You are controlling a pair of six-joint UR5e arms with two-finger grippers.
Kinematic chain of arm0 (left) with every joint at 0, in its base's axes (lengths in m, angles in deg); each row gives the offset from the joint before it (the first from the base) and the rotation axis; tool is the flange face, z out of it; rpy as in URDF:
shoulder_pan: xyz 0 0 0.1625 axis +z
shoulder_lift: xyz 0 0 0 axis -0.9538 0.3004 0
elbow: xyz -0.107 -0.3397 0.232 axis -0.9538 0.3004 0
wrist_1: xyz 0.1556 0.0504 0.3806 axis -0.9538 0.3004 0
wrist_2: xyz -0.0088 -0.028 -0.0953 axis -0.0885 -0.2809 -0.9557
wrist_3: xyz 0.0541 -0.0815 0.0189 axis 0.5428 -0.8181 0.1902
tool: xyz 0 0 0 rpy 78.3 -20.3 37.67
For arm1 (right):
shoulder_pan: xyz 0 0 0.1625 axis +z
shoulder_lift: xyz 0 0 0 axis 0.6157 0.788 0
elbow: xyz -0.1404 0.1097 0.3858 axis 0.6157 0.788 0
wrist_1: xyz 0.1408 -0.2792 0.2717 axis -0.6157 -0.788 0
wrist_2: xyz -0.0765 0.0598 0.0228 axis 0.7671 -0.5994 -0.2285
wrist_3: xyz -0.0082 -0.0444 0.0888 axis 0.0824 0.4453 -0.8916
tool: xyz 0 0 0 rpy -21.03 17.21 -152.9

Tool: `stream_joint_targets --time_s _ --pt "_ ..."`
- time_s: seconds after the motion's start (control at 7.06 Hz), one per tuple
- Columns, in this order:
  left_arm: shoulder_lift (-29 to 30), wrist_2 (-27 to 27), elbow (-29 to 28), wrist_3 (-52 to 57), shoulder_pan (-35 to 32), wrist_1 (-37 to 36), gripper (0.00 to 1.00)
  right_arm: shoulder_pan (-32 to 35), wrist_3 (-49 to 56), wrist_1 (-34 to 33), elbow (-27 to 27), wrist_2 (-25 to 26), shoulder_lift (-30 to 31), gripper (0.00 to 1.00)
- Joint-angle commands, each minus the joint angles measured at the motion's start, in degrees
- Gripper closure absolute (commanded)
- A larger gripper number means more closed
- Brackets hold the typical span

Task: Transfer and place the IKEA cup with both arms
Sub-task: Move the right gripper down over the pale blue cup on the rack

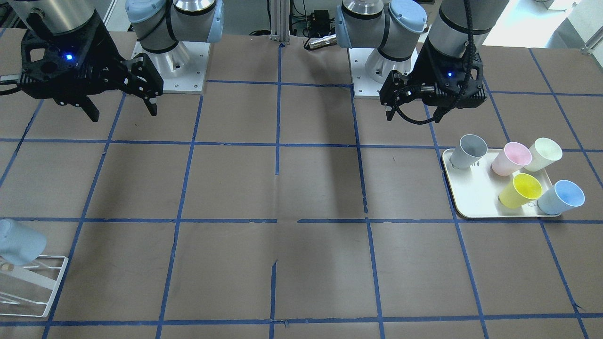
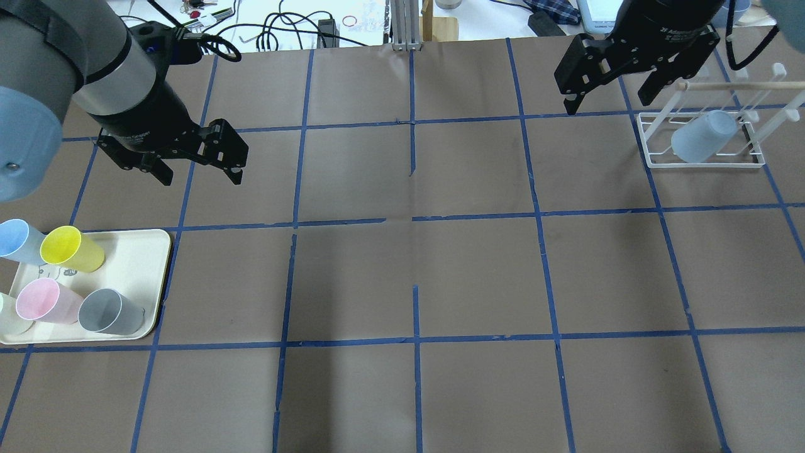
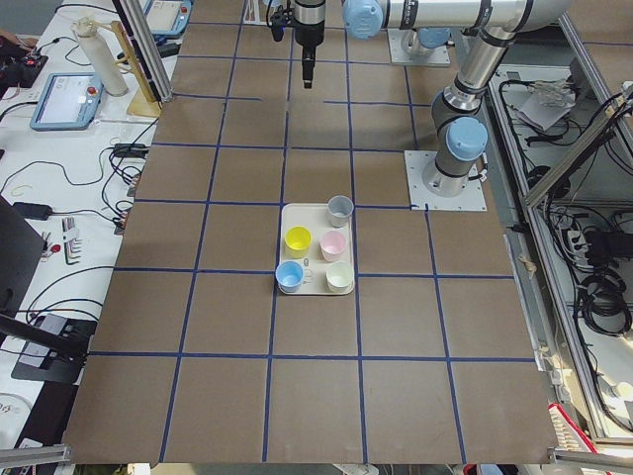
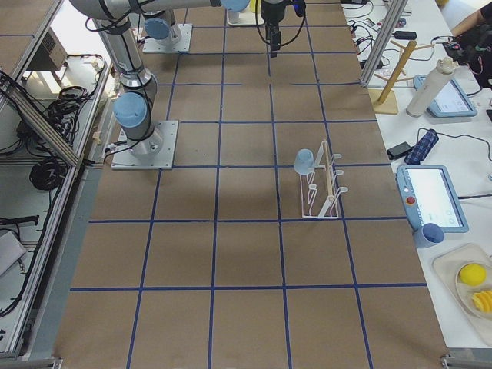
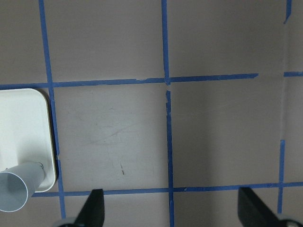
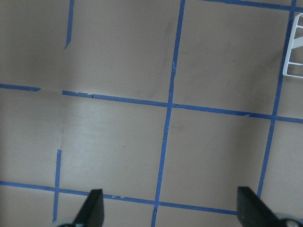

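Note:
One light blue IKEA cup [image 2: 16, 239] stands on the cream tray [image 2: 141, 264] at the table's left, on the right in the front view [image 1: 563, 197]. A look-alike light blue cup [image 2: 701, 135] hangs tilted on the white wire rack [image 2: 704, 162] at the far right, at the near left in the front view [image 1: 19, 242]. My left gripper [image 2: 195, 157] is open and empty, raised above the table beyond the tray. My right gripper [image 2: 610, 94] is open and empty, raised just left of the rack. Both wrist views show spread fingertips [image 5: 94, 210] [image 6: 92, 210] over bare table.
The tray also holds a yellow cup [image 2: 72, 248], a pink cup [image 2: 41, 301], a grey cup [image 2: 110, 311] and a cream cup [image 1: 544, 154]. Blue tape lines grid the brown table. Cables and devices lie beyond the far edge.

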Motion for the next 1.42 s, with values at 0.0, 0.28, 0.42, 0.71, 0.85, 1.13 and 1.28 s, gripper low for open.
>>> stream_joint_targets --time_s 0.0,0.28,0.42,0.71,0.85,1.13,1.28 --pt "-0.2 0.1 0.0 0.4 0.0 0.1 0.0 -0.9 0.3 -0.4 0.1 0.1 0.0 0.0" --pt "-0.4 0.3 0.0 0.4 0.0 0.1 0.0 -8.4 7.8 -0.2 0.3 -0.8 0.1 0.0" --pt "-0.6 0.5 0.1 0.4 0.0 0.1 0.0 -11.8 14.0 -0.3 0.4 -0.8 -0.3 0.0" --pt "-0.7 0.7 -0.2 0.4 0.1 0.1 0.0 -17.9 22.4 -0.4 0.2 -0.9 -1.4 0.0" --pt "-0.8 0.7 -0.2 0.4 0.1 0.2 0.0 -19.0 27.3 -0.4 0.1 -0.8 -2.5 0.0" --pt "-1.5 0.3 -0.6 0.3 0.0 0.1 0.0 -19.1 35.1 -5.6 -1.2 0.5 -6.9 0.0" --pt "-1.7 0.5 -0.1 0.3 0.1 0.2 0.0 -19.2 38.0 -10.7 -3.3 2.8 -9.0 0.0"
